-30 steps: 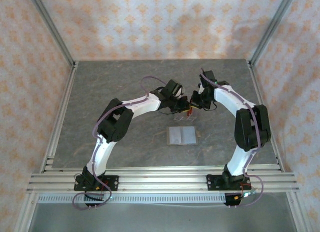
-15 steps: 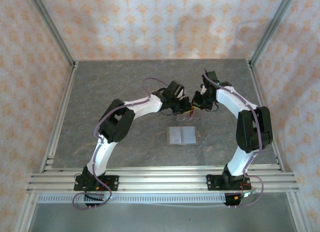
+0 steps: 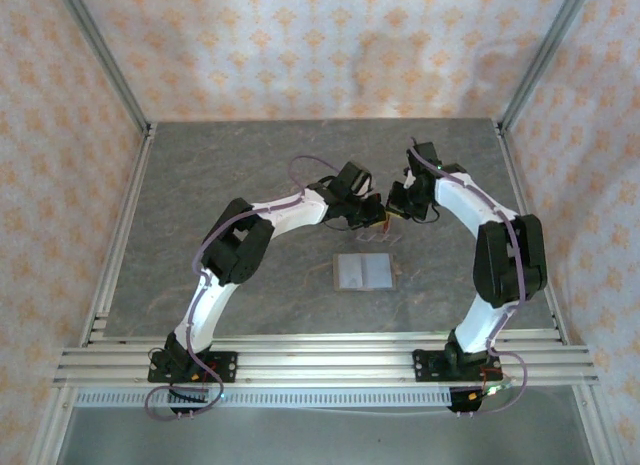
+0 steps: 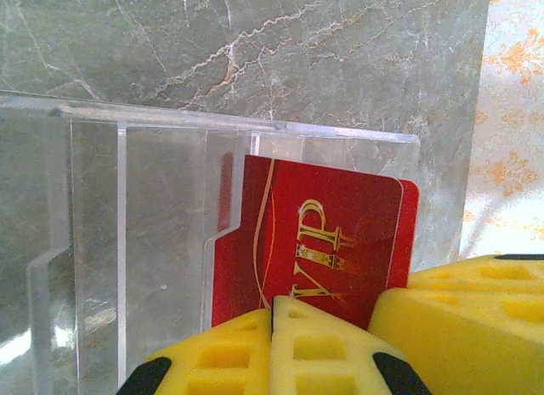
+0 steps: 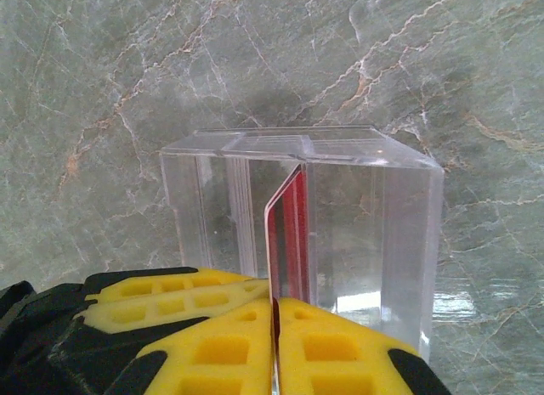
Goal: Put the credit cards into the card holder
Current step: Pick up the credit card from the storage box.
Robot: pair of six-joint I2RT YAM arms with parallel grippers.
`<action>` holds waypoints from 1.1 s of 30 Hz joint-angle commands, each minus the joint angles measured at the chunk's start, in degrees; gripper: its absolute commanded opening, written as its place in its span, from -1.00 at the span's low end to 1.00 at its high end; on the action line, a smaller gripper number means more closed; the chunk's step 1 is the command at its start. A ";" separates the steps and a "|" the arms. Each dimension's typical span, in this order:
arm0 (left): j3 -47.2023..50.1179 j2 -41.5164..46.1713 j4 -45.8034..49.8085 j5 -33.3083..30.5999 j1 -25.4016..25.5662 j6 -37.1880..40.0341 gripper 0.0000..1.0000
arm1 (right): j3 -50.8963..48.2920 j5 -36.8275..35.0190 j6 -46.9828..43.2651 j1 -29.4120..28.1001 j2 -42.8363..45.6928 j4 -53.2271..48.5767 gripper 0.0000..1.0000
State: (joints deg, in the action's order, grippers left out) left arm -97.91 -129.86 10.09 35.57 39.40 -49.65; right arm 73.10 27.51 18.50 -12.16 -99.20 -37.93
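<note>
A red credit card (image 5: 287, 234) stands edge-on in a clear slotted rack (image 5: 374, 217), and my right gripper (image 5: 274, 314) is shut on its near edge. In the left wrist view the same red card (image 4: 323, 234) shows its gold lettering in the rack (image 4: 153, 208). My left gripper (image 4: 272, 314) is shut right in front of that card, with nothing visible between its pads; one yellow finger (image 4: 459, 318) of the right gripper sits beside it. From above, both grippers (image 3: 372, 218) (image 3: 392, 211) meet over the rack (image 3: 378, 235). The card holder (image 3: 362, 272) lies open, grey side up, just nearer than the rack.
The grey marble table (image 3: 220, 185) is bounded by aluminium rails (image 3: 320, 360) at the near edge and patterned walls on the other sides. Both arms arch inward over the table's centre, close to each other.
Both wrists and the rack have drifted slightly to the right. The card holder has not moved.
</note>
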 commanded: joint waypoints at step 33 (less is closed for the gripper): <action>-1.79 -3.64 6.75 -3.50 1.30 1.40 -0.96 | -1.04 -4.39 -0.35 0.35 9.44 -4.45 -1.00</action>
State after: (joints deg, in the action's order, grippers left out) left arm -99.72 -130.54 12.25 34.30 39.77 -49.47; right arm 72.79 24.84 18.81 -11.84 -92.49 -40.47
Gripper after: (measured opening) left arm 0.040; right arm 0.044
